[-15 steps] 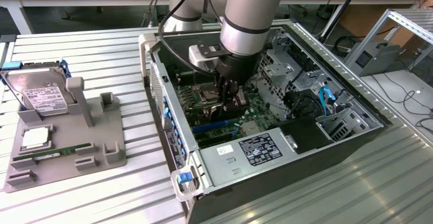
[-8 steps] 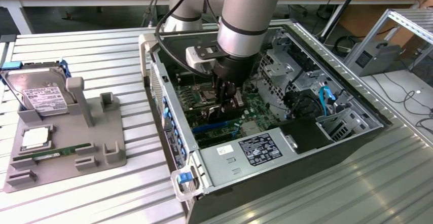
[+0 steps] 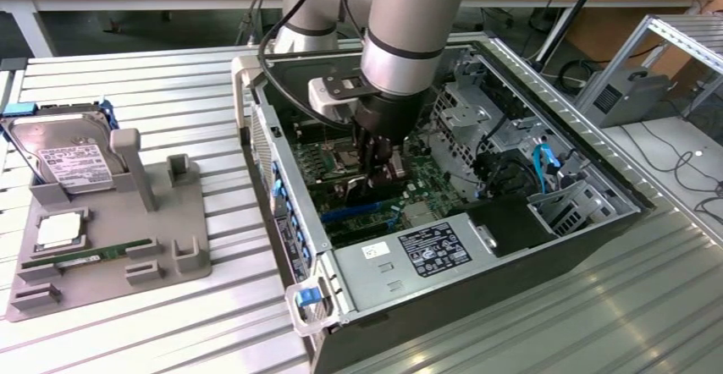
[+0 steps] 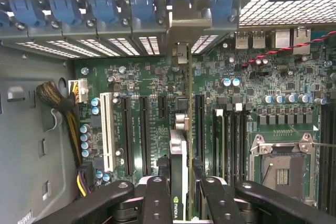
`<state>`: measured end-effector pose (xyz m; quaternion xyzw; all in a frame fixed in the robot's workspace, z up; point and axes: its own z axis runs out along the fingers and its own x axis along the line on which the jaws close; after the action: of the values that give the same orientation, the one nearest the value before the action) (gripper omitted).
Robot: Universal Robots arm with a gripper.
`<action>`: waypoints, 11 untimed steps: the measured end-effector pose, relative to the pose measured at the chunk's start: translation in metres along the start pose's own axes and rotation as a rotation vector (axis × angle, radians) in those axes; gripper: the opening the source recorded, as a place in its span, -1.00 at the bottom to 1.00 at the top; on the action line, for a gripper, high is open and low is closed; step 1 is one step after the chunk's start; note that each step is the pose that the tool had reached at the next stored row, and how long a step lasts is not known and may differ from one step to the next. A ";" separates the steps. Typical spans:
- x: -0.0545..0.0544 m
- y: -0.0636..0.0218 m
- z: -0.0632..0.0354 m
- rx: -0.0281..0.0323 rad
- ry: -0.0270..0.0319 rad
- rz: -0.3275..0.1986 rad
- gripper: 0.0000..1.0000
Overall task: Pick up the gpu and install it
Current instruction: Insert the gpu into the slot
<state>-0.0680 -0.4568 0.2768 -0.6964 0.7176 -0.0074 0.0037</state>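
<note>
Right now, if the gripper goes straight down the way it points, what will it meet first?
Probably the motherboard: the gripper, shut on the gpu, points the card edge-on at the black slots there. Depth is unclear, so I cannot tell whether it already touches.

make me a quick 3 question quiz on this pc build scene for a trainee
1. True or false: the gripper holds the gpu edge-on above the motherboard inside the open computer case.
2. What stands upright in the grey holder outside the case?
a) hard drive b) fan c) power supply
3. Fill in: the memory stick lying in the holder is ___ in colour.

Key: 1 true; 2 a, the hard drive; 3 green.
</note>
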 end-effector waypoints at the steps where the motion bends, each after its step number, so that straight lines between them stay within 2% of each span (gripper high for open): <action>1: 0.000 0.0009 0.0002 0.0001 -0.0001 0.000 -0.47; 4: 0.000 0.0035 0.0006 0.0001 -0.0002 0.000 -0.47; 11: 0.000 0.0036 0.0012 0.0000 -0.0004 0.007 -0.47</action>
<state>-0.0715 -0.4568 0.2755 -0.6938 0.7201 -0.0072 0.0039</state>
